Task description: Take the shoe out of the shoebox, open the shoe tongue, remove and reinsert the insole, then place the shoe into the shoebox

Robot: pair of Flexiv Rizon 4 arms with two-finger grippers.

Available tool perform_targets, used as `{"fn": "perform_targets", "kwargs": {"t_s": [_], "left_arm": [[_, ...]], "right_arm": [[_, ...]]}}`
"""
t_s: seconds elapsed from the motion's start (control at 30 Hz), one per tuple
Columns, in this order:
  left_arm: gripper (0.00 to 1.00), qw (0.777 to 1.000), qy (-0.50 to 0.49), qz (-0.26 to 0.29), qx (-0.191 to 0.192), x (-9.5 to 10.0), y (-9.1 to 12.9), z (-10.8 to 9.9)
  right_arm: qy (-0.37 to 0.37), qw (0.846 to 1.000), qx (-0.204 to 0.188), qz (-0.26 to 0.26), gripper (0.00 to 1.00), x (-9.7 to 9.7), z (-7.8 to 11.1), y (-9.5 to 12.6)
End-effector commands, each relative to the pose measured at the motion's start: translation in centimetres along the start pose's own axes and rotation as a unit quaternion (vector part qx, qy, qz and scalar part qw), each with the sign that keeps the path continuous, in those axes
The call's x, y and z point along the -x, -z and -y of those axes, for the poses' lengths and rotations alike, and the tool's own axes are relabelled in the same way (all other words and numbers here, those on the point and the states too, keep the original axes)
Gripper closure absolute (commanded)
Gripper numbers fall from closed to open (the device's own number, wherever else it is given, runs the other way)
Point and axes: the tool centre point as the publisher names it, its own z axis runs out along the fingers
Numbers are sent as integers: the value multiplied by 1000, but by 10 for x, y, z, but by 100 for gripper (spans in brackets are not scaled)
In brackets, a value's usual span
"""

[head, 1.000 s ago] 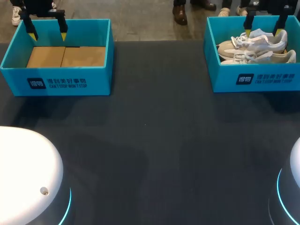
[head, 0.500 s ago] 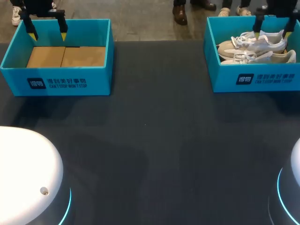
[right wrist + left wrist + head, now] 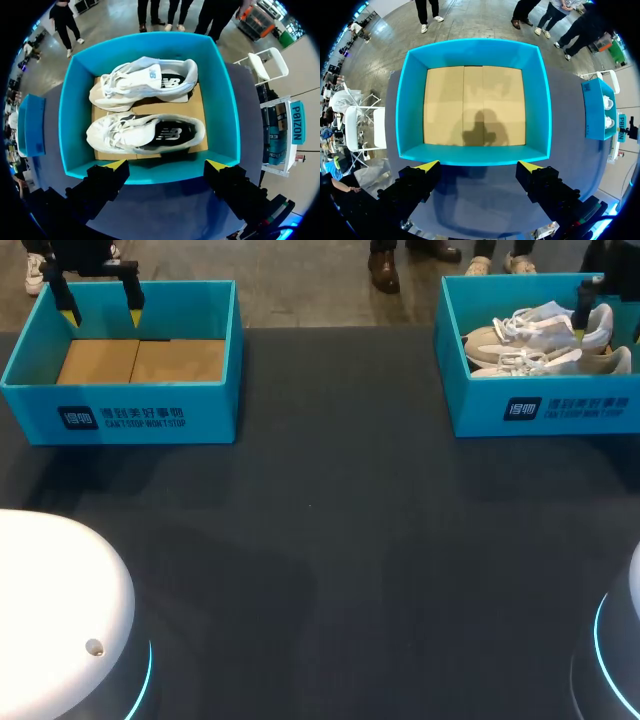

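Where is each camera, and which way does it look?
Left wrist: on my left arm, looking into the empty box; left gripper shows.
Right wrist: on my right arm, looking at shoes in the shoebox; right gripper shows.
Head: high behind me, looking down at the table; both grippers show.
Head and wrist views share both boxes.

A dark matte counter spans the head view; at its far left corner stands an open teal box, its front wall printed in black; its floor is brown cardboard, split by a seam. From the left wrist the same box shows square-on; a soft shadow lies on the cardboard; the counter runs dark around it.
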Motion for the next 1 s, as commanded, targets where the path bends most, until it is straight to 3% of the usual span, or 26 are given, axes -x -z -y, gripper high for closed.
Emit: {"fn": "perform_targets", "kwargs": {"t_s": [0.03,0.17,0.27,0.4,0.47,0.73,0.87,0.93,1.0], "left_arm": [[0,1000,0,0,0,0,0,0],[0,1000,0,0,0,0,0,0],[0,1000,0,0,0,0,0,0],[0,1000,0,0,0,0,0,0],[0,1000,0,0,0,0,0,0],[0,1000,0,0,0,0,0,0],[0,1000,0,0,0,0,0,0],[0,1000,0,0,0,0,0,0],[0,1000,0,0,0,0,0,0]], "right_arm": [[3,1000,-2,-6,0,7,-10,-19],[1,1000,-4,-7,0,16,-20,-28],[2,1000,-4,-7,10,21,-24,-32],[12,1000,-3,0,51,27,-27,-37],[16,1000,-5,0,55,29,-28,-40],[22,1000,-8,-1,53,42,-26,-46],[21,1000,-7,-4,44,49,-23,-50],[20,1000,-7,-5,49,53,-23,-52],[20,1000,-7,-7,45,57,-24,-54]]}}
